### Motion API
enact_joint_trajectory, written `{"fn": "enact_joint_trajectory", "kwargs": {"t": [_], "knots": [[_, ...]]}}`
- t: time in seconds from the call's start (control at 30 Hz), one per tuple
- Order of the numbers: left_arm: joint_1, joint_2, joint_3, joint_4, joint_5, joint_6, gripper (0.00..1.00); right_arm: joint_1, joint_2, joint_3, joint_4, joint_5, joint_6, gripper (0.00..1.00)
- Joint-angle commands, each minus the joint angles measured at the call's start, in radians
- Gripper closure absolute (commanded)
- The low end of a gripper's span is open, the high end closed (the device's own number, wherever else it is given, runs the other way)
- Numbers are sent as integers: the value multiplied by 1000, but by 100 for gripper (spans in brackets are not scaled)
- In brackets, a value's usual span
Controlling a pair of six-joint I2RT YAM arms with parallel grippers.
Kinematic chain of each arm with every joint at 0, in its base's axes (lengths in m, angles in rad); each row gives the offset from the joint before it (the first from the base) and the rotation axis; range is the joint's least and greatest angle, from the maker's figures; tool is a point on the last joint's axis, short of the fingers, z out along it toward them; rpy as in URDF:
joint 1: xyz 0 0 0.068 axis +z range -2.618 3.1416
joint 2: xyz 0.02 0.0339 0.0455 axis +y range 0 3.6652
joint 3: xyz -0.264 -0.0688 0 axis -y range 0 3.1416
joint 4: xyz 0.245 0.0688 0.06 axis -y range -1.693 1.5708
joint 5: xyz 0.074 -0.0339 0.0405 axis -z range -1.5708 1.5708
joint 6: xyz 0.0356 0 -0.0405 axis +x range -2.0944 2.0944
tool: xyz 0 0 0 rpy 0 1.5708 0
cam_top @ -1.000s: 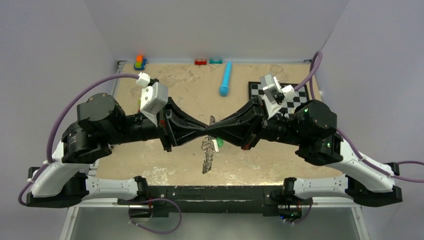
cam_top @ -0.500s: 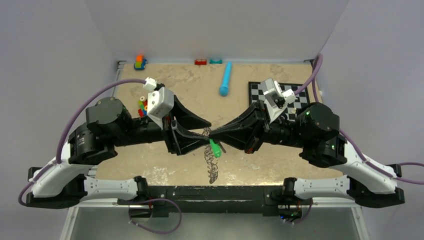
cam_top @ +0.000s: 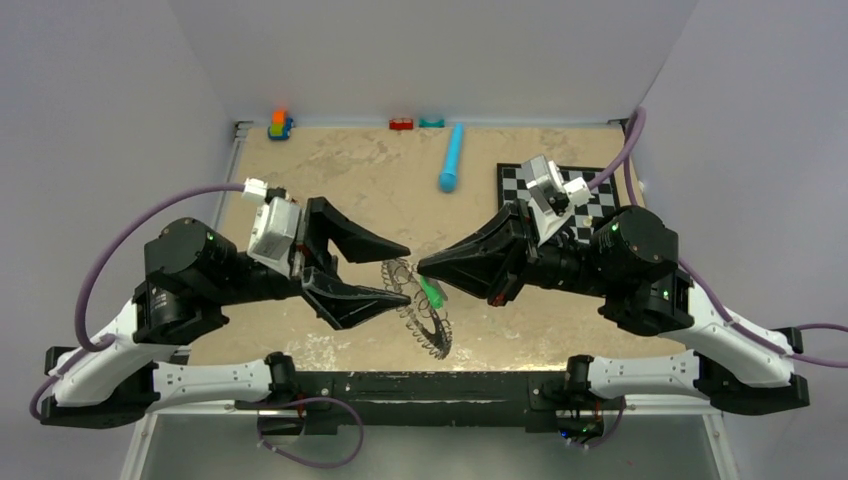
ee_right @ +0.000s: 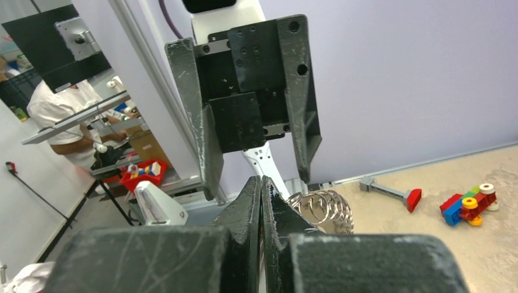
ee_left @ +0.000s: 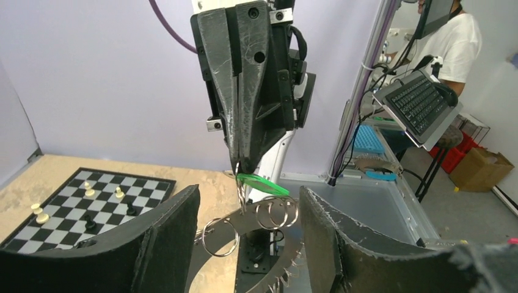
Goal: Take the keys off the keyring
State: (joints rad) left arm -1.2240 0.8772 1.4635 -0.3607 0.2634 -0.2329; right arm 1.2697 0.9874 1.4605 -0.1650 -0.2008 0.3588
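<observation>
The keyring, a thin grey hoop rimmed with small silver rings, hangs in the air over the middle of the table. One key has a green head. My right gripper is shut, pinching the keyring at its top beside the green key. My left gripper is open and empty, its fingers above and below the ring's left side without touching it. In the left wrist view the small rings and the green key hang from the right gripper's tip, between my open left fingers. In the right wrist view the rings show past the shut jaws.
A blue cylinder lies at the back middle. A chessboard with pieces sits at the back right, partly under the right arm. Small toy bricks and red and teal pieces line the back edge.
My left gripper has opened, let go of the keyring and drawn back to the left. The keyring now hangs from the right gripper alone and has swung round to show its hoop.
</observation>
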Motion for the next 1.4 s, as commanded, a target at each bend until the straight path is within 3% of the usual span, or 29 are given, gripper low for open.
{"fn": "enact_joint_trajectory", "kwargs": {"t": [0.0, 0.27, 0.53, 1.37], "knots": [[1, -41, -50, 141, 22, 17, 36, 2, -20, 54, 62, 68, 12, 100], [1, -64, -140, 259, 17, 7, 55, 3, -33, 44, 139, 131, 50, 100], [1, -37, -157, 317, 5, 15, 65, 3, -35, 42, 178, 118, 72, 100], [1, -43, -172, 386, -34, 22, 71, 2, -45, -30, 273, 86, 112, 100]]}}
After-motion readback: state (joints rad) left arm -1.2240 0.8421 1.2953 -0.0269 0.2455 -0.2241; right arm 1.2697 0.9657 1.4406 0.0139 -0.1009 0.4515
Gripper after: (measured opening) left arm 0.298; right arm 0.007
